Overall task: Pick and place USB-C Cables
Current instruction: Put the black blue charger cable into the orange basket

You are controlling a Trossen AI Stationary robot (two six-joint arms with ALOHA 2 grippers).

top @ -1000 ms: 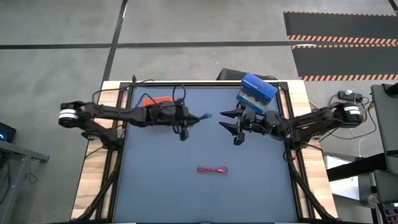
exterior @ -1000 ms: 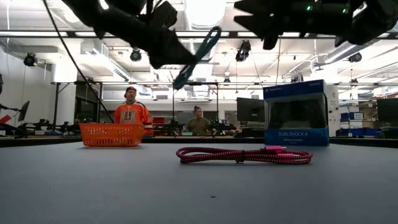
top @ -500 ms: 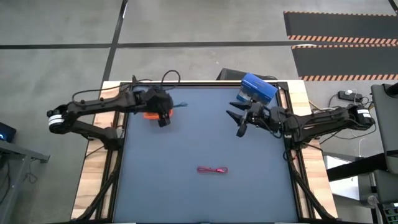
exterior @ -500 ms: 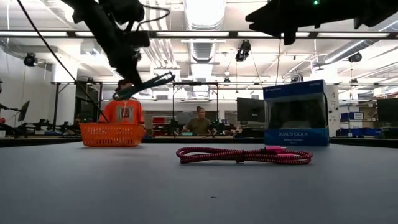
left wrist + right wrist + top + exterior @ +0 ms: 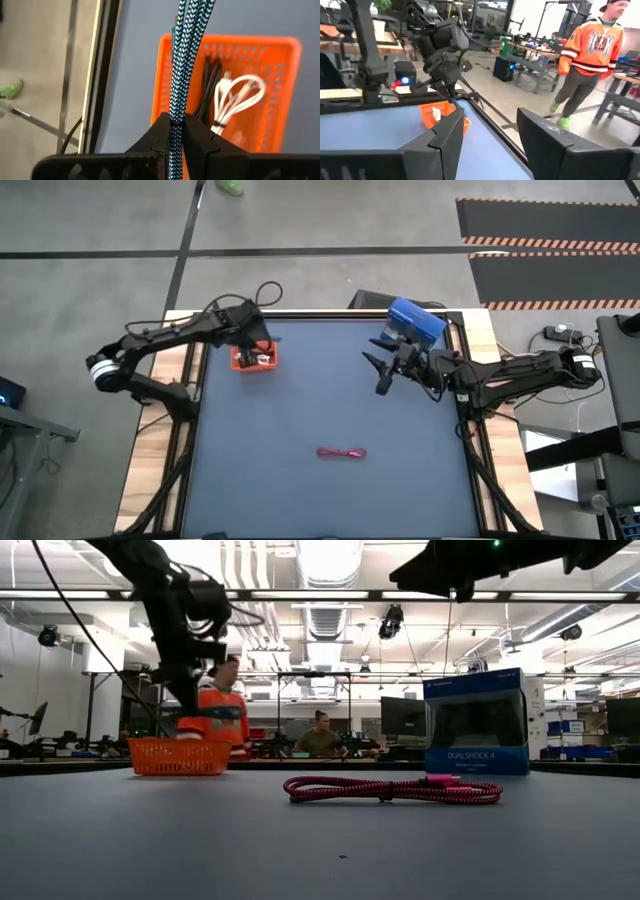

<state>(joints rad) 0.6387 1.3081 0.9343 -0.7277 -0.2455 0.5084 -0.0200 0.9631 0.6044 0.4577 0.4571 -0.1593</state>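
a flat blue-grey desk [image 5: 330,410] with pale wooden side edges carries three things: a small orange plastic mesh tray [image 5: 254,360] near its far left corner, a blue cardboard box [image 5: 414,323] at the far right, and a red-pink braided cable bundle [image 5: 342,452] lying flat towards the near middle.

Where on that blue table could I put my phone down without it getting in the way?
The widest bare stretch runs along the near side of the table, around the red-pink cable. The far side is crowded: the left gripper holds a teal cable over the orange tray, and the open right gripper hovers by the blue box.
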